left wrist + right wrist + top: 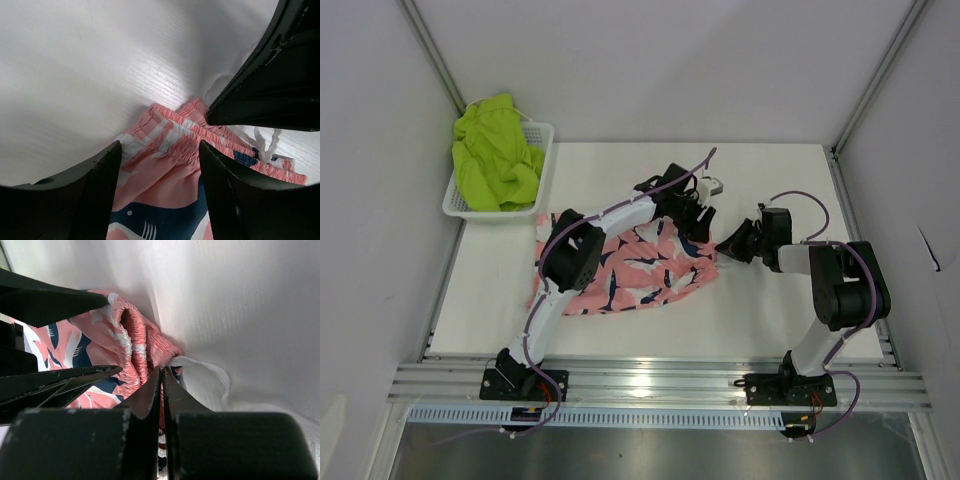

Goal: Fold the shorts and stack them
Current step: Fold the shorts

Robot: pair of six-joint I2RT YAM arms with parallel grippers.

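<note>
The pink shark-print shorts (pixel 640 272) lie spread in the middle of the white table. My left gripper (pixel 696 216) hovers open over their elastic waistband (pixel 175 145), one finger on each side and nothing between them. My right gripper (pixel 726 246) is shut on the edge of the waistband (pixel 135 350), with pink fabric showing in the thin slit between its fingers (pixel 145 400). A white drawstring (pixel 212 371) loops out beside that grip. The lime green shorts (pixel 495 160) sit bunched in the basket at the back left.
The white mesh basket (pixel 543 170) stands at the table's back left corner. Grey walls with metal posts close in both sides and the back. The right gripper's black body (pixel 272 75) fills the upper right of the left wrist view.
</note>
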